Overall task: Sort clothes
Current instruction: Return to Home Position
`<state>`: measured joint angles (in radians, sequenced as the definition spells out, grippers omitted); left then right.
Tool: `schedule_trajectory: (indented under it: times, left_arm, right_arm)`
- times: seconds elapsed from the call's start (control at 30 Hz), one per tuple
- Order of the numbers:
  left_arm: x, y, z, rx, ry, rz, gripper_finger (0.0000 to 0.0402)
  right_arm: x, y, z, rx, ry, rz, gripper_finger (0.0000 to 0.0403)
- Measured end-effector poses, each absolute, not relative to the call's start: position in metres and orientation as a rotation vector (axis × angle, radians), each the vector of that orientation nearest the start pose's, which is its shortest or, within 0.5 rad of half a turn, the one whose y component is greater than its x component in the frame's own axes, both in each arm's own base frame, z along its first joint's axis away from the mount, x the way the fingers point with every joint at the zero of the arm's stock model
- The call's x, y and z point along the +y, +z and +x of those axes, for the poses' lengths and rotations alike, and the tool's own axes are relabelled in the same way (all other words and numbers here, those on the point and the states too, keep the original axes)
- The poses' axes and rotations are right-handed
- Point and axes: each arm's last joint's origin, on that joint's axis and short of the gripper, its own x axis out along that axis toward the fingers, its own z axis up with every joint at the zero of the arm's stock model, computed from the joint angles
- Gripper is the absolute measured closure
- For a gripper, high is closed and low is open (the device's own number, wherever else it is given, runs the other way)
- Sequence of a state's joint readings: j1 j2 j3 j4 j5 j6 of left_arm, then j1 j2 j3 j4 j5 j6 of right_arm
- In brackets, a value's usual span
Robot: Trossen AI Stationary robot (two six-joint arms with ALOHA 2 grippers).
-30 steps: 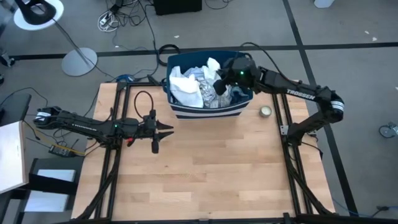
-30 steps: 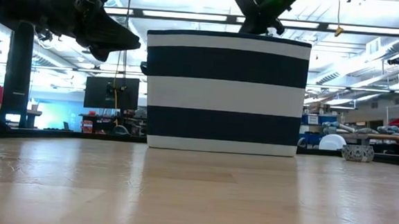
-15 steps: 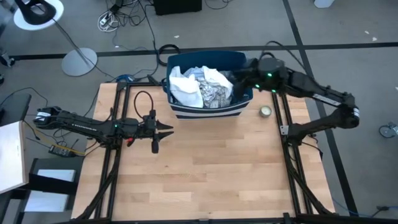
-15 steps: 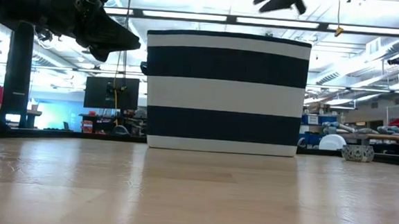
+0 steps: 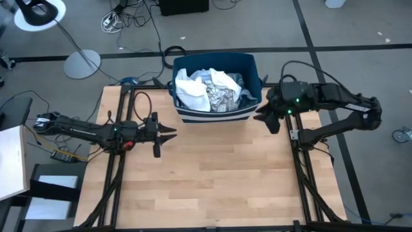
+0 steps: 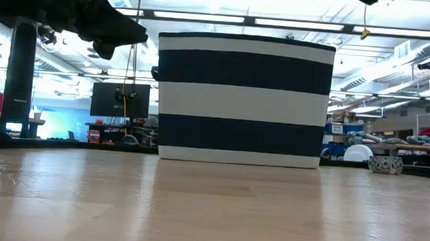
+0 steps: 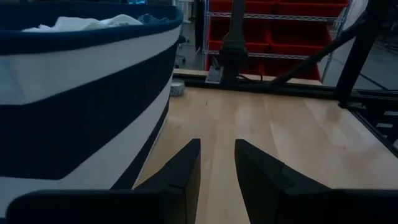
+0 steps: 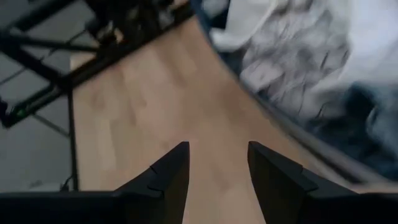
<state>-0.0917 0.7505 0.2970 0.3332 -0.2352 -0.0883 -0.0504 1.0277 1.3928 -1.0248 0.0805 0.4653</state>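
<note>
A dark blue bin with a white stripe (image 5: pixel 214 116) stands at the table's far middle, its base on the wood. The clothes lie heaped inside it: a white garment (image 5: pixel 190 90), a grey-white leaf print (image 5: pixel 223 98) and some pale blue at the right. My right gripper (image 5: pixel 265 121) hovers open just off the bin's right wall, nothing between its fingers (image 8: pixel 217 146). My left gripper (image 5: pixel 172 133) waits open above the table left of the bin, pointing toward the table's right edge (image 7: pixel 216 144), with the bin's wall (image 7: pixel 81 93) beside it.
Bare wood fills the table's near half (image 5: pixel 212 180). A small round roll (image 7: pixel 177 88) lies on the table right of the bin, under my right gripper in the high view. Dark frame rails run along the table's left (image 5: pixel 119 161) and right (image 5: pixel 302 174) edges.
My right gripper has left the bin: from above the clothes it has drawn back toward the table's right edge and then come nearward beside the bin's right wall, its fingers spreading open on the way. The white garment it stood over has sunk lower in the bin.
</note>
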Motion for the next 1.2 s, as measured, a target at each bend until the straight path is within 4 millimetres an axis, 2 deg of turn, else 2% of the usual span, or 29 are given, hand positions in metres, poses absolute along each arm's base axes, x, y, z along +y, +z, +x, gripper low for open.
schedule_trajectory:
  times: [0.13,0.4,0.5,0.9,1.03,1.2]
  left_arm:
    - [-0.008,0.219,0.158,0.087,0.147,-0.069,0.0298]
    - [-0.006,0.194,0.131,-0.048,0.109,-0.088,0.0298]
    - [-0.003,0.193,0.122,-0.118,0.071,-0.091,0.0298]
    - [0.005,0.193,0.093,-0.173,0.078,-0.078,0.0298]
    - [0.004,0.193,0.093,-0.174,0.101,-0.075,0.0298]
    - [0.002,0.182,0.095,-0.158,0.128,-0.069,0.0298]
  right_arm:
    - [0.003,0.403,0.170,0.666,-0.210,0.407,0.0241]
    - [0.029,0.366,0.190,0.676,-0.063,0.314,0.0242]
    - [0.035,0.354,0.196,0.644,-0.022,0.311,0.0242]
    - [0.043,0.319,0.204,0.620,0.000,0.348,0.0242]
    - [0.042,0.315,0.200,0.584,0.007,0.360,0.0242]
    - [0.041,0.309,0.190,0.561,0.002,0.389,0.0241]
